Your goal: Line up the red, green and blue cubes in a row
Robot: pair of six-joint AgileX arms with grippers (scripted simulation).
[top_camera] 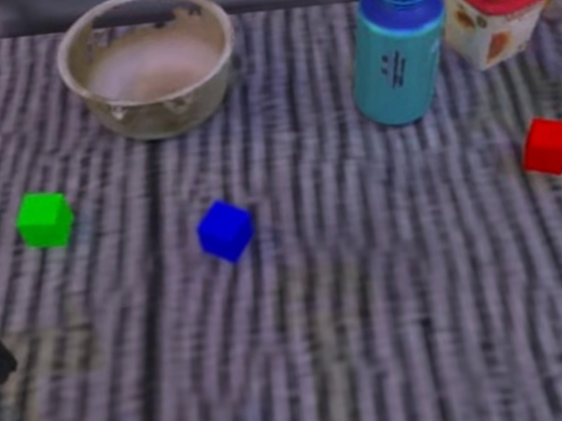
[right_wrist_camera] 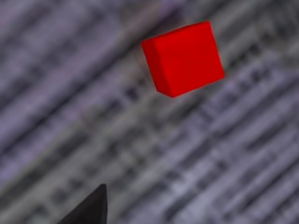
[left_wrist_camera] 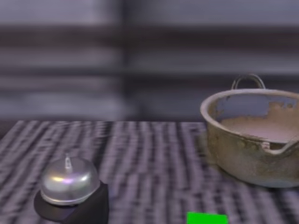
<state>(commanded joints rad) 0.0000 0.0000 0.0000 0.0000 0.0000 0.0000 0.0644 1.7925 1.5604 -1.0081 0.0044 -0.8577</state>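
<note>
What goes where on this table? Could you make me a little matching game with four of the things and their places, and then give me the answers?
Things:
1. green cube
2. red cube
3. metal pot
4. blue bottle

Places:
A. near the table's right edge
B. at the back, left of the middle
C. near the table's left edge
D. at the back, just left of the red-lidded tub

Pairs: 1-C, 2-A, 3-B, 4-D
</note>
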